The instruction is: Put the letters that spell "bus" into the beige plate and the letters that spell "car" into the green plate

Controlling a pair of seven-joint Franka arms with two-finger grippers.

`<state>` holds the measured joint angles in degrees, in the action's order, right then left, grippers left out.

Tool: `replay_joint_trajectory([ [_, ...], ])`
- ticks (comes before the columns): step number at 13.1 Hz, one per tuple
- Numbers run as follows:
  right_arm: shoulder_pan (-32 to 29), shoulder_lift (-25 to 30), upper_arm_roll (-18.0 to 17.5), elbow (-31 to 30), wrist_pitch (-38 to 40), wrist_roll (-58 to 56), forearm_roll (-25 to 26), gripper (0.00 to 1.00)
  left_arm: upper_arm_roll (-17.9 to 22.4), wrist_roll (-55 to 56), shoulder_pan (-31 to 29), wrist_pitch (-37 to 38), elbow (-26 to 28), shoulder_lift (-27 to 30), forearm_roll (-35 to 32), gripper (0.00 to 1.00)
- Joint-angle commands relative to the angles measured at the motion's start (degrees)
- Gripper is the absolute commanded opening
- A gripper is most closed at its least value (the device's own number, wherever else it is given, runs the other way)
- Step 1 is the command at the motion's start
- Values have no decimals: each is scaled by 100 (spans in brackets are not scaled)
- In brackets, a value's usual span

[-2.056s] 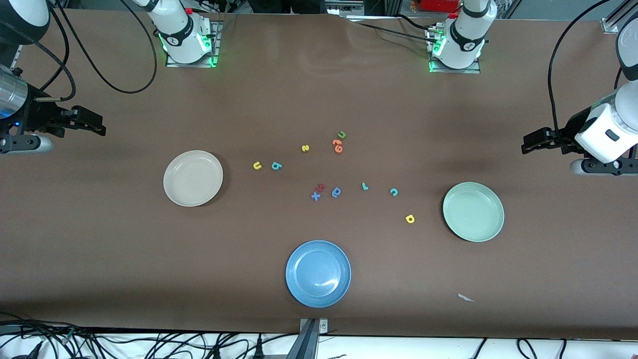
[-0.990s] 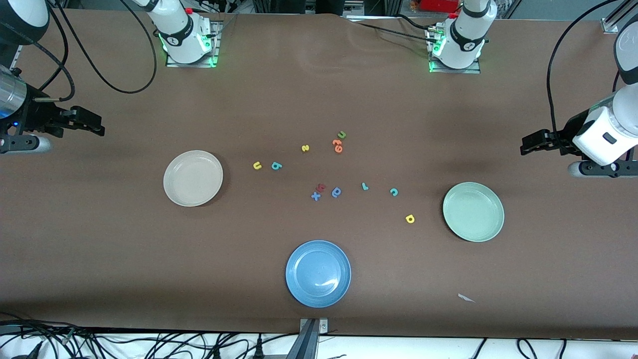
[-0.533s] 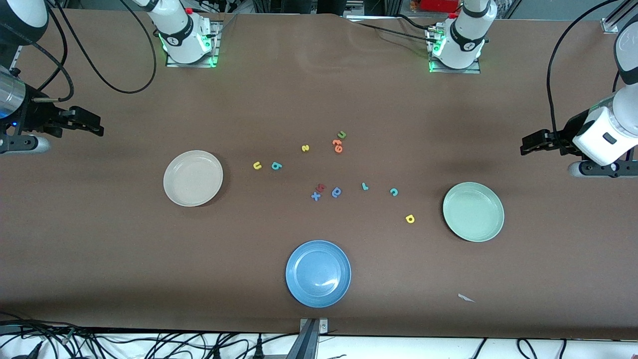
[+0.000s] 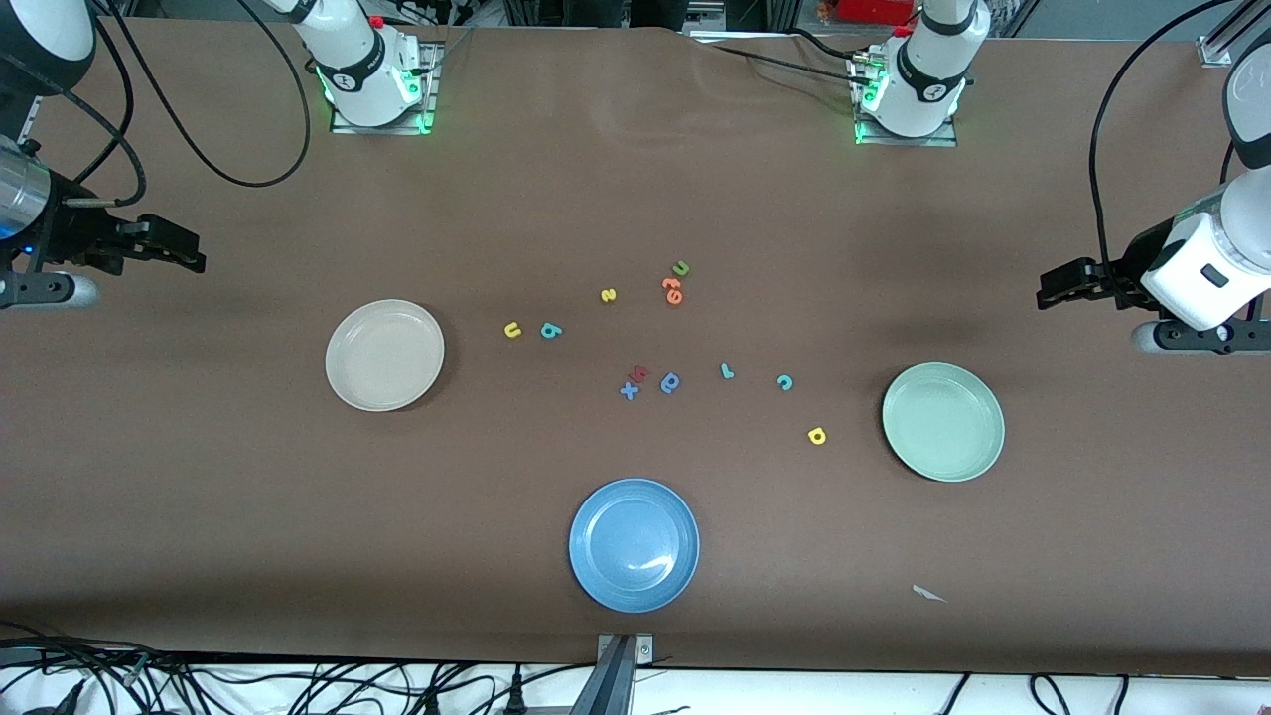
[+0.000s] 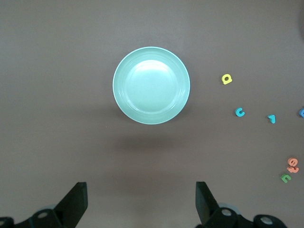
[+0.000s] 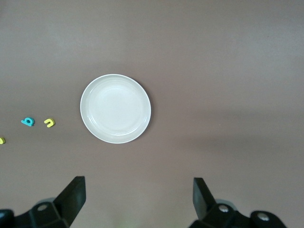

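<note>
Hovering wide open at the frame's edges, right gripper (image 4: 194, 253) and left gripper (image 4: 1053, 288) hold nothing. Descend squarely over the tiny yellow foam "u" (image 4: 512, 330), mid-frame beside the round beige plate (image 4: 384, 355).

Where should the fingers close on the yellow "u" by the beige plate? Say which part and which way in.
Come straight down on the yellow "u": it lies flat on the table, so only a top approach suits. Close the fingers across its two outer sides, probably with the right gripper, which is open and at that end. Approach from the beige plate side; the teal "b" lies close beside the letter.
</note>
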<state>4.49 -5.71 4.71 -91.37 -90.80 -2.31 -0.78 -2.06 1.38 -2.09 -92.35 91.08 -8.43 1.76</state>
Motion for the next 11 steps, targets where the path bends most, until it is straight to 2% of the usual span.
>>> replay_joint_trajectory([
  [1,-27,-123,-5,111,18,37,26,100,-5,29,-2,59,-152,-54,-70,100],
  [5,-27,34,109,190,106,-6,43,100,-31,55,33,59,-160,-71,-342,100],
  [11,-27,131,118,208,370,29,-1,100,-40,-6,7,59,-160,-80,-343,100],
])
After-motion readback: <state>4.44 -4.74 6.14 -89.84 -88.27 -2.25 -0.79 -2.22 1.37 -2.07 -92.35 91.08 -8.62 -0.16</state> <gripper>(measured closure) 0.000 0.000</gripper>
